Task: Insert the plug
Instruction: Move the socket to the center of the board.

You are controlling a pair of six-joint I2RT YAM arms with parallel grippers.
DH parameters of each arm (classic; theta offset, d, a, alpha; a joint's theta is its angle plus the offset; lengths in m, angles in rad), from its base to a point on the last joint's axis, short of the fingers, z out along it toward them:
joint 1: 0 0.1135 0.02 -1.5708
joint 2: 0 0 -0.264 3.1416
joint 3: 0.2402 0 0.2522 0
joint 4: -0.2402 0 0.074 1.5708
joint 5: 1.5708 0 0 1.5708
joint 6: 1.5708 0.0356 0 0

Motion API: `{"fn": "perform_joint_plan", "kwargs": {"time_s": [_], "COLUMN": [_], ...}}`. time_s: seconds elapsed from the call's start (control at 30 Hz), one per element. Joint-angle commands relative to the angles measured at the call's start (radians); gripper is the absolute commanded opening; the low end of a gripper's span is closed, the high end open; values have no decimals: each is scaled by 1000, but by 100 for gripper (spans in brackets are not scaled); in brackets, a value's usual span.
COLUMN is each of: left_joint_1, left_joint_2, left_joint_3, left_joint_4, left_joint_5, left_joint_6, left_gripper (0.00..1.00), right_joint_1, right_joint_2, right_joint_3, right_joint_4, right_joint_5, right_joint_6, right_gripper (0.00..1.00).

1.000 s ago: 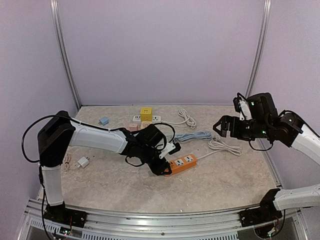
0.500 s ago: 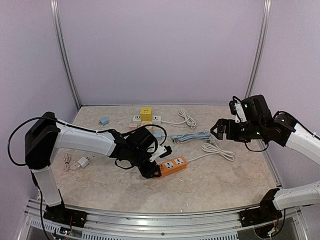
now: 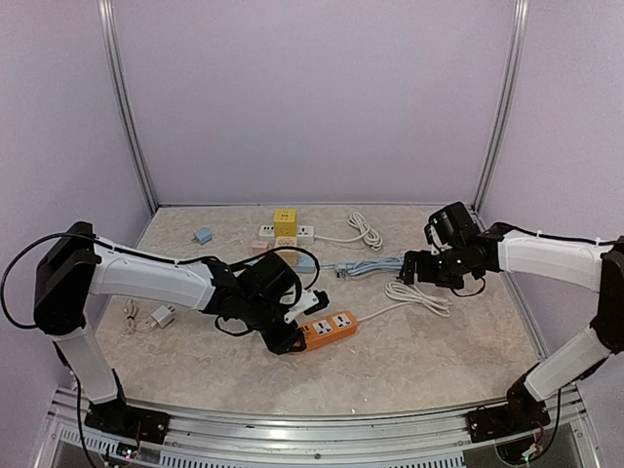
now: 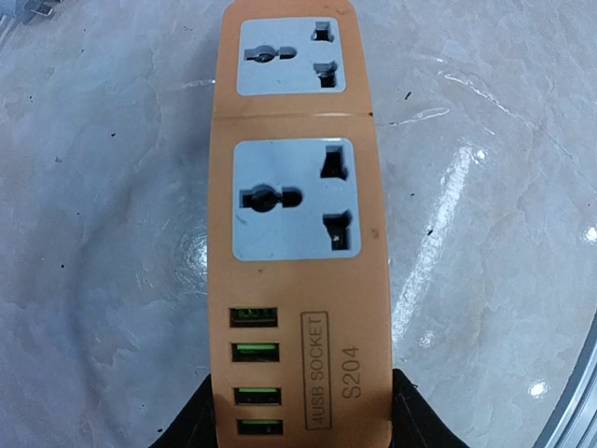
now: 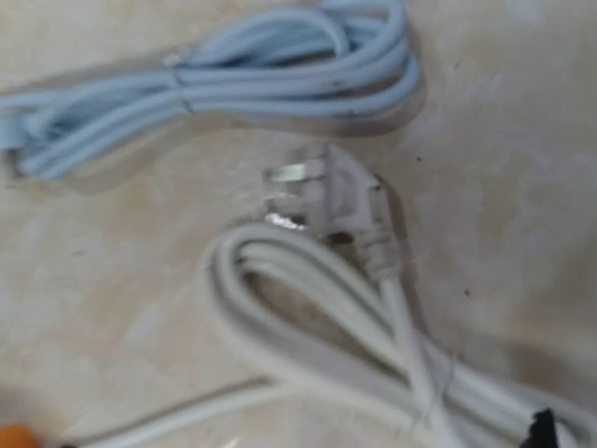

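Note:
My left gripper (image 3: 291, 338) is shut on the USB end of the orange power strip (image 3: 330, 327), which lies flat on the table. In the left wrist view the strip (image 4: 298, 233) shows two empty sockets and several USB ports, with my black fingers (image 4: 191, 431) on both its sides. The strip's white cable (image 3: 421, 295) lies coiled to the right. Its white plug (image 5: 340, 196) rests on the table at the coil's end, prongs pointing left. My right gripper (image 3: 417, 266) hovers low over the coil, open and empty; only one fingertip (image 5: 546, 429) shows in the right wrist view.
A light blue coiled cable (image 3: 375, 265) lies just behind the white coil and also shows in the right wrist view (image 5: 233, 84). At the back are a yellow cube socket (image 3: 284, 221), white sockets (image 3: 304, 232), another white cable (image 3: 366, 231) and a blue adapter (image 3: 203, 235). A white charger (image 3: 162, 316) lies at the left.
My left gripper has dragged the orange strip left and nearer to me. My right arm has come down and left, from high above to just over the white coil.

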Motion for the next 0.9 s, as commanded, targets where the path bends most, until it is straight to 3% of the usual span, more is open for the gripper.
{"fn": "perform_joint_plan", "kwargs": {"time_s": [0.0, 0.37, 0.77, 0.87], "left_joint_1": [-6, -5, 44, 53], "left_joint_2": [-54, -60, -40, -33], "left_joint_3": [-26, -58, -64, -64], "left_joint_4": [-33, -33, -59, -74], "left_joint_5": [-36, -95, -201, -233], "left_joint_6": [-12, -34, -42, -28], "left_gripper": [36, 36, 37, 42], "right_joint_1": [-33, -45, 33, 39], "right_joint_2": [134, 427, 447, 449], "right_joint_3": [26, 165, 178, 185], "right_joint_4": [112, 193, 217, 217], "right_joint_5": [-76, -215, -404, -414], "right_joint_6": [-46, -122, -196, -197], "right_gripper": [100, 100, 100, 100]}}
